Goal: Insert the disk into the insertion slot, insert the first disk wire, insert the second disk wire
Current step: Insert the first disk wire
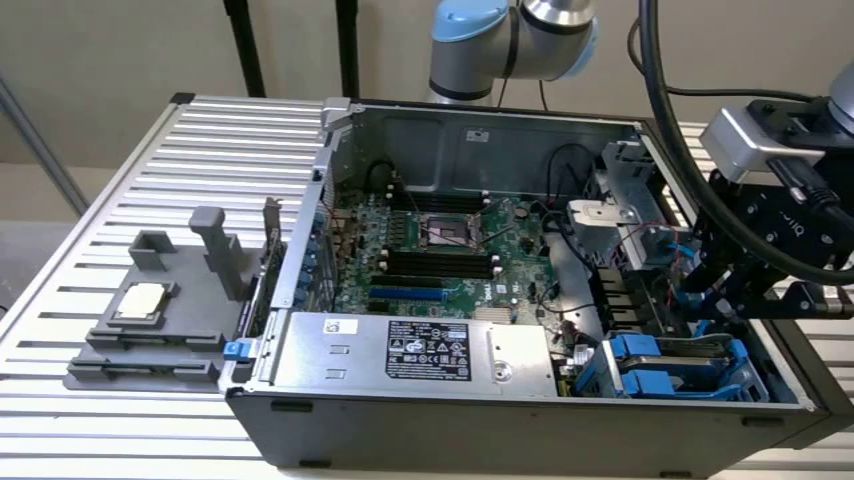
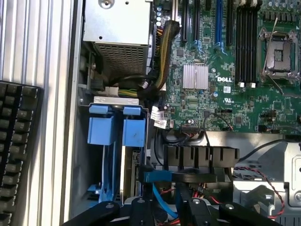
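Heads up: inside the open case, the insertion slot sits at 4 o'clock in the exterior view, and the disk looks seated in it. Your gripper hangs right there with its jaws closed on the blue wire's plug. Pull away crooked and a finger could hook that wire or the thin red leads, popping the plug.

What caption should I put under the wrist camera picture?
Pincer holding a blue cable plug, next to the blue disk carrier inside the open computer.
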Robot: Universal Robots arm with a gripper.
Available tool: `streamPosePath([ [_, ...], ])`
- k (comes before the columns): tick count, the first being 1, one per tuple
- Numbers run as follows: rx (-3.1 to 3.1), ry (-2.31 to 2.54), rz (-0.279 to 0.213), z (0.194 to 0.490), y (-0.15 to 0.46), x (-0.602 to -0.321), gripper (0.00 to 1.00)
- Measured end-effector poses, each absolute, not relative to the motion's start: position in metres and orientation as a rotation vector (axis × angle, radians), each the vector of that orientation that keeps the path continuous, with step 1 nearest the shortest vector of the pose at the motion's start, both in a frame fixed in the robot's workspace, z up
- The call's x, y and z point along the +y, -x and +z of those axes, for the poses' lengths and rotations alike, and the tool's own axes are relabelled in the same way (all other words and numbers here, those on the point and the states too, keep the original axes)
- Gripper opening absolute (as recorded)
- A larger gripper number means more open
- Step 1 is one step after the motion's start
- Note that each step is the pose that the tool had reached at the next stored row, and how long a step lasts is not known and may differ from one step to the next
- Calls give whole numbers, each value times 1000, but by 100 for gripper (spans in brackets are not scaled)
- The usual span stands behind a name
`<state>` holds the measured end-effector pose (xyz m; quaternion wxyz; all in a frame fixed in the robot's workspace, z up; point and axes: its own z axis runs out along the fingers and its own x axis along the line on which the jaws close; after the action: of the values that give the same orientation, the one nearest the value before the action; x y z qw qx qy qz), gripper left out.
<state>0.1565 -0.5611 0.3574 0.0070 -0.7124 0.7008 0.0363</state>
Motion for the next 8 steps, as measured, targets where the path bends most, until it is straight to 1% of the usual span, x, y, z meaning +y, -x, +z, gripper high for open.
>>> streamPosePath([
  [8, 2198, 2233, 148, 358, -157, -583, 33],
])
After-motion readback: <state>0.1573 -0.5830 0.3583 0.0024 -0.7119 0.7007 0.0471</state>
